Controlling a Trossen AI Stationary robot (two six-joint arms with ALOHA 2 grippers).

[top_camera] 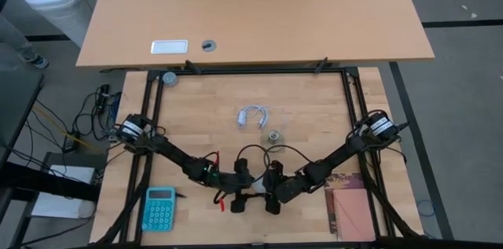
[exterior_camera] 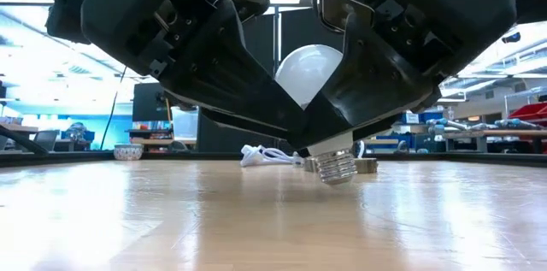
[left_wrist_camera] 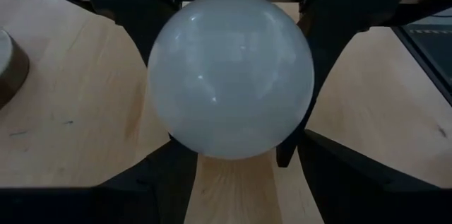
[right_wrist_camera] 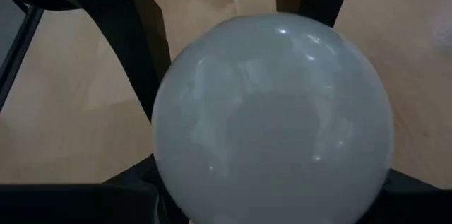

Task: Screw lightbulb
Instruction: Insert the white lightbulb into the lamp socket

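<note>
The bulb [exterior_camera: 309, 73] is held off the table [top_camera: 314, 115], near its front edge at centre, w/ its globe up and its threaded base [exterior_camera: 335, 167] pointing down, just clear of the wood. It is gripped from both sides: the left gripper [top_camera: 250, 186] and the right gripper [top_camera: 271, 190] are brought together there, fingers of each closed against the bulb, as seen in the low view where the two dark heads meet in a V around the neck. In both wrist views the frame is filled by the white globe, clamped between dark fingers [left_wrist_camera: 127, 12]. So the pick-up is judged done, and what looks like a hand-over or a re-grip betw. the two arms is under way. The screwing itself is not yet begun: the socket [top_camera: 274, 135], a small round silvery piece, is seen well apart from the bulb, farther back on the table, beside a coiled white cable [top_camera: 253, 115]. Still to be done, by this reading: one gripper to be released, the bulb carried over the socket, base lined up w/ the opening, lowered in, then turned until seated. Approx. a third of the job is judged complete.
</note>
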